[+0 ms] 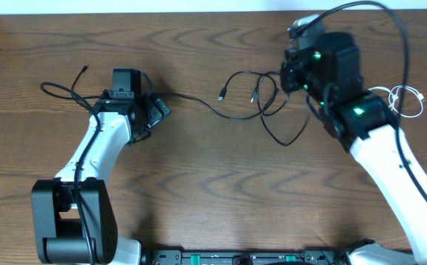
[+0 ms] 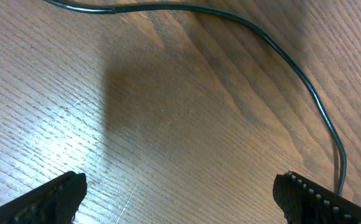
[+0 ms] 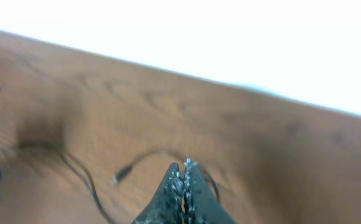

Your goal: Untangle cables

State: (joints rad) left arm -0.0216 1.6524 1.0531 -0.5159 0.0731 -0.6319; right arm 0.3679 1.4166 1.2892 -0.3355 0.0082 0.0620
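The thin black USB-type cords (image 1: pixel 266 110) lie in a loose overlapping loop cluster on the dark brown wood-grain table (image 1: pixel 199 184), right of centre, with two small plug ends (image 1: pixel 221 94) pointing toward the table middle; one long black cord strand (image 1: pixel 188 99) runs left from the cluster, passes the left arm, and ends in a small plug just left of it; the thin white coiled cord (image 1: pixel 407 100) lies well apart, beside the right forearm. The left gripper (image 2: pixel 180 193) hangs over bare wood with its fingers (image 2: pixel 50 199) spread wide and nothing between them; the strand (image 2: pixel 305 81) curves across the table beyond them. The right gripper (image 3: pixel 183 180) moves high above the table, fingers pressed together; the blurred wrist view does not show whether a cord is pinched.
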